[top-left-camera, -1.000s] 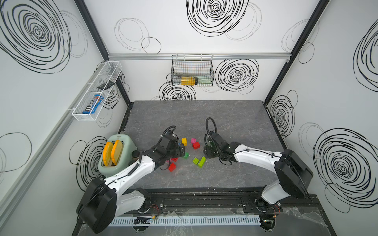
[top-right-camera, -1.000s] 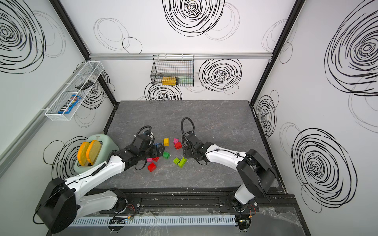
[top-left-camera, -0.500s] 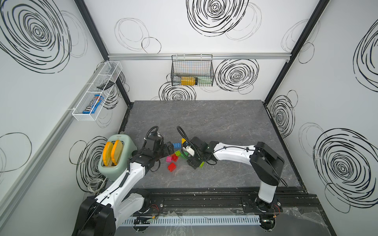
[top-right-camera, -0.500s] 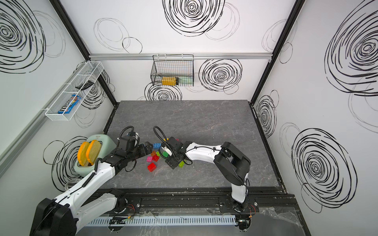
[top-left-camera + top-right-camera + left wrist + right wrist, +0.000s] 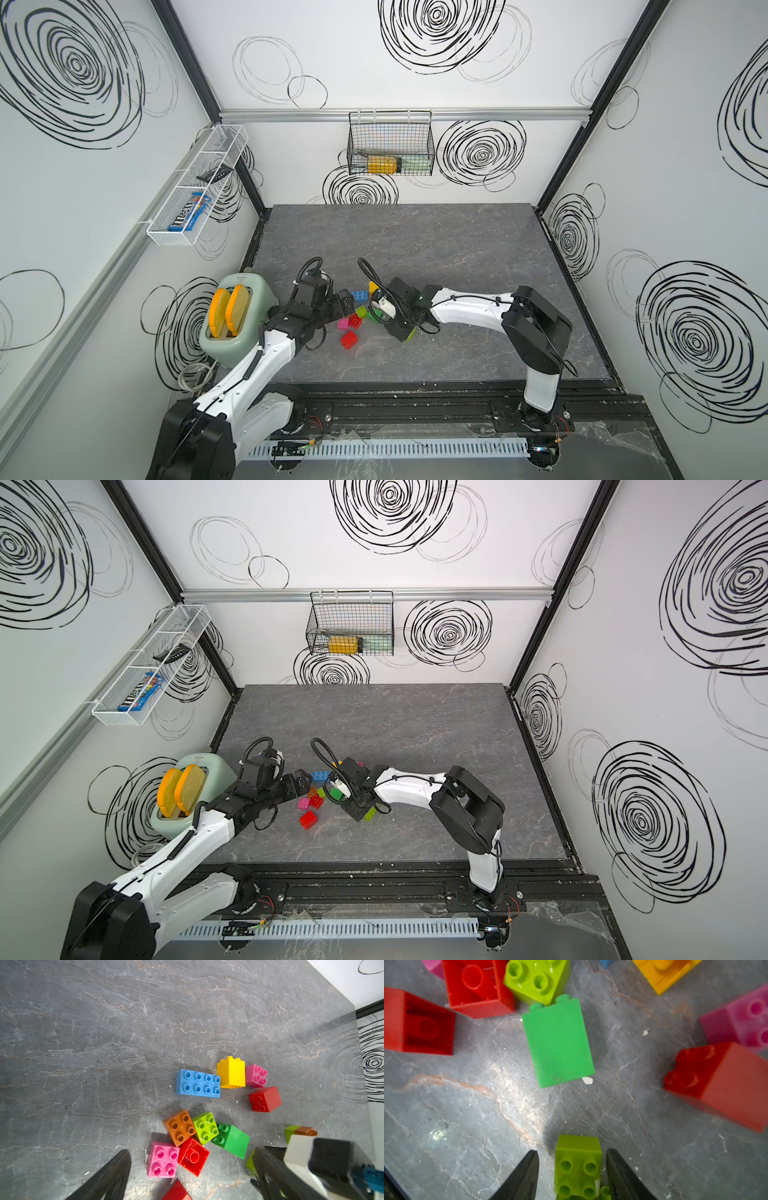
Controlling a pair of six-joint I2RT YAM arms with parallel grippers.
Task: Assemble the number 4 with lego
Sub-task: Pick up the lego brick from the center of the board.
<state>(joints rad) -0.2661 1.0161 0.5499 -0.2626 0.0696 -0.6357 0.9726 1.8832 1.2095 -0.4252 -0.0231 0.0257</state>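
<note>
The lego lies scattered at the front middle of the table. In the left wrist view I see a blue long brick (image 5: 198, 1083), a yellow one (image 5: 231, 1072), an orange one (image 5: 179, 1128), a dark green one (image 5: 232, 1140), a pink one (image 5: 162, 1159) and an upturned red one (image 5: 194, 1157). My left gripper (image 5: 191, 1153) hangs open above the pink and red bricks. My right gripper (image 5: 572, 1152) straddles a lime green brick (image 5: 578, 1165) on the table, with a narrow gap on each side. In both top views the grippers (image 5: 347, 305) (image 5: 359, 812) flank the pile.
A mint toaster (image 5: 237, 316) with two slices stands at the front left, close to the left arm. A wire basket (image 5: 390, 145) hangs on the back wall and a white rack (image 5: 195, 187) on the left wall. A lone red brick (image 5: 350, 339) lies nearest the front.
The right arm has swung left to the pile and its jaws have narrowed around the lime green brick. The left arm has drawn back to the left, still open.
</note>
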